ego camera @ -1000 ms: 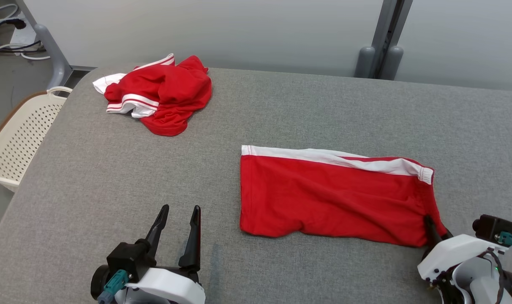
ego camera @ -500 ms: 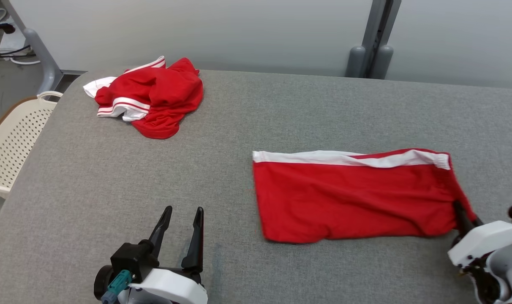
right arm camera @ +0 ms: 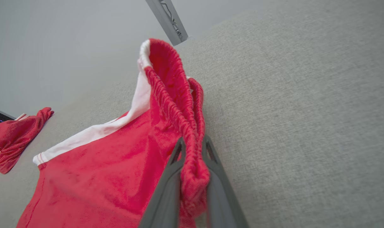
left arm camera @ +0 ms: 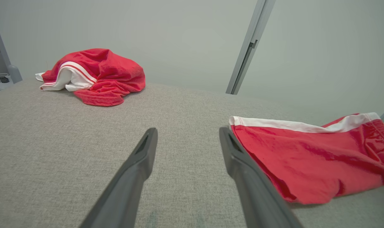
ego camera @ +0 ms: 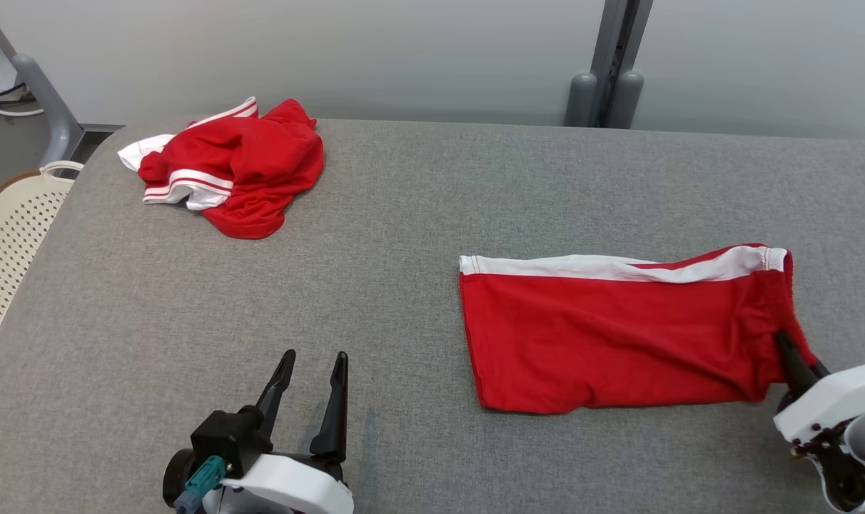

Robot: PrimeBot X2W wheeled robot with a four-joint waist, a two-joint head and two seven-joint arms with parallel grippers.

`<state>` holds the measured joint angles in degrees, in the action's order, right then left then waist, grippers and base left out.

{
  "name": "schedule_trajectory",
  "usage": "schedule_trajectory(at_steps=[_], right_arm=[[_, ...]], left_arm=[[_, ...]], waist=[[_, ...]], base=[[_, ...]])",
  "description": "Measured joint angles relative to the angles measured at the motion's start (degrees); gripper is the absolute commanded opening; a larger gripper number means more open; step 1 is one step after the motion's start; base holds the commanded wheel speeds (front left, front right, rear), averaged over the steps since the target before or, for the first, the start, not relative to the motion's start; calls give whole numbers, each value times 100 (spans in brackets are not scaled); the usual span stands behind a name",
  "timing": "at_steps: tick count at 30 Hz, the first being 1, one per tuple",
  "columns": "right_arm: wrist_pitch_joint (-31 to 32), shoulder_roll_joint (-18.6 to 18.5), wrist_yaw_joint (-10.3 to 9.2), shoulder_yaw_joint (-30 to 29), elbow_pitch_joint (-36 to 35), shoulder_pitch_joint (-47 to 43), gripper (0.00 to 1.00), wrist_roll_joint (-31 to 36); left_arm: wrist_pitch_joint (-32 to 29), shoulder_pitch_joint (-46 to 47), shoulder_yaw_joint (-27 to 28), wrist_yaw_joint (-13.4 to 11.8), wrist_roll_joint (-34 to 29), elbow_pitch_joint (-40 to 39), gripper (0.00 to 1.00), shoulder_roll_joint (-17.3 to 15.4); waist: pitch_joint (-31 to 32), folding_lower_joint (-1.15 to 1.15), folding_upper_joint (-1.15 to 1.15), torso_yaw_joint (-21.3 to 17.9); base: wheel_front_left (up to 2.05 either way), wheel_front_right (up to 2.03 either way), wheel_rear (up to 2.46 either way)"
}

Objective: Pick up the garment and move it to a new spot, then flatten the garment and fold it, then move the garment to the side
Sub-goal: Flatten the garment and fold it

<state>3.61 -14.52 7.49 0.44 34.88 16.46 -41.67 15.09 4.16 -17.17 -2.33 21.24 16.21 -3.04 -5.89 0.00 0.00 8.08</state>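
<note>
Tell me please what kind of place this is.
Probably a laundry-folding test room: a grey fabric-covered table, red shorts and a crumpled red garment on it, a cream basket beside it.

The right claw (right arm camera: 193, 142) is pinched closed on the shorts (right arm camera: 109, 171). Its two dark fingers (right arm camera: 169, 190) clamp the gathered red waistband, and a wad of cloth bulges out between them. From the grip the elastic waistband runs away in a ruffled loop, its mouth gaping a little. A white stripe (right arm camera: 93, 133) follows the shorts' side from the waistband to the leg hem. The rest of the shorts lies spread on the grey tabletop (right arm camera: 306, 110). A second red-and-white heap (right arm camera: 14, 139) sits well apart, near an edge of the tabletop. A grey post (right arm camera: 166, 19) stands beyond the far edge, against a pale wall.
</note>
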Motion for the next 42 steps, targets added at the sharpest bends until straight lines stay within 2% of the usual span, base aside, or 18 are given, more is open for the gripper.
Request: schedule_trajectory(at_steps=[10,16,25,42], right_arm=[[260,243,-1,521,-1092,-86,0,-66],[408,480,-1,803,-1401,-36,0,54],[392,829,-1,1250,-1066,239,0,409],[-51,1076,-1,2037,43,711,0,714]], left_arm=[[0,25,-37,34,1,65,100,10],[0,26,-67,53,16,91,100,14],[0,38,-140,75,97,112,100,19],[0,49,-232,42,165,91,100,22]], waist=[[71,0,0,107],[121,0,0,213],[154,0,0,433],[66,0,0,688]], base=[[0,0,0],[0,0,0],[0,0,0],[0,0,0]])
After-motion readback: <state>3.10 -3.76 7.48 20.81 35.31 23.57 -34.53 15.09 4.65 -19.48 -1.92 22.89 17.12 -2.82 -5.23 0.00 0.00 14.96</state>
